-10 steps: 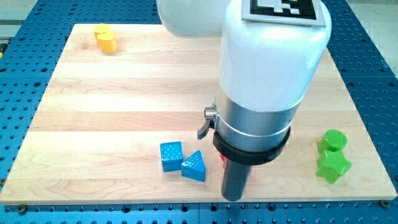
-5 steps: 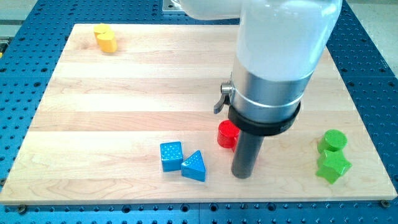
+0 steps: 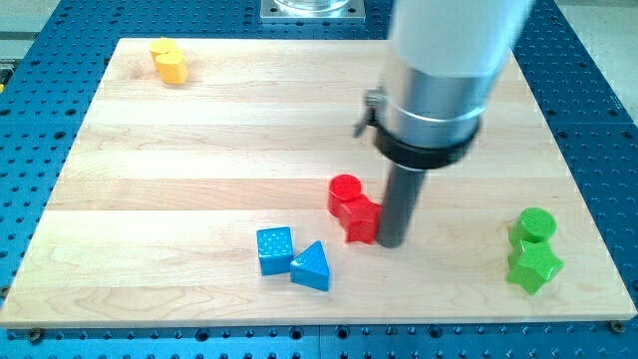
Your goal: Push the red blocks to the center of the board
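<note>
A red cylinder (image 3: 345, 192) and a second red block (image 3: 361, 221) of unclear shape sit touching each other, a little below and right of the board's centre. My tip (image 3: 390, 242) stands right against the right side of the lower red block. The rod rises from there into the arm's grey and white body at the view's top right.
A blue cube (image 3: 274, 249) and a blue triangular block (image 3: 311, 266) touch near the bottom edge, left of the red pair. A green cylinder (image 3: 535, 224) and a green star-like block (image 3: 534, 267) sit at the right. Two yellow blocks lie top left.
The arm has moved up and to the right in the view, uncovering the red blocks. The red blocks have shifted up and left, away from the bottom edge.
</note>
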